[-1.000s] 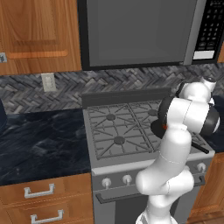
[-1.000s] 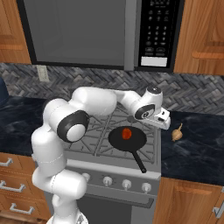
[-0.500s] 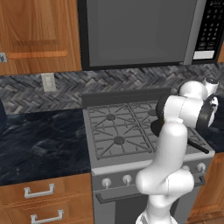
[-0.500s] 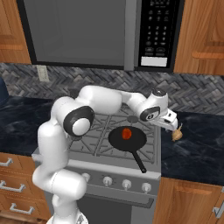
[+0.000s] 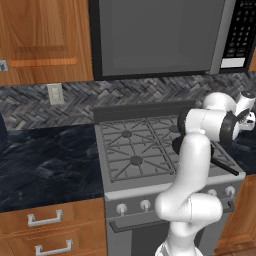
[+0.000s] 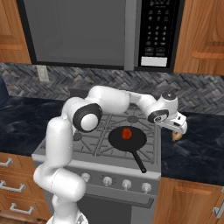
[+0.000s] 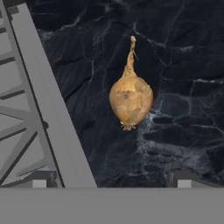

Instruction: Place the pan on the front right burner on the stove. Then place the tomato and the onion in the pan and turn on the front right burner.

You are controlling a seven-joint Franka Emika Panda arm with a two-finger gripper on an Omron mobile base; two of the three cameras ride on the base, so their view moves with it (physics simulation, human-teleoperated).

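Hovering with fingers spread wide, gripper (image 6: 180, 130) above the onion (image 7: 131, 99) on the dark counter (image 7: 175, 65) beside the stove (image 6: 94, 144). Sitting in the pan (image 6: 127, 138) on the front right burner, tomato (image 6: 126, 133)

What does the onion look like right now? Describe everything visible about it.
The onion is a small tan-orange bulb with papery-looking skin, a thin dried stalk at one end and a small root tuft at the other. It lies on its side on the dark marbled counter, just right of the stove, touching nothing else. The open gripper hovers above it.
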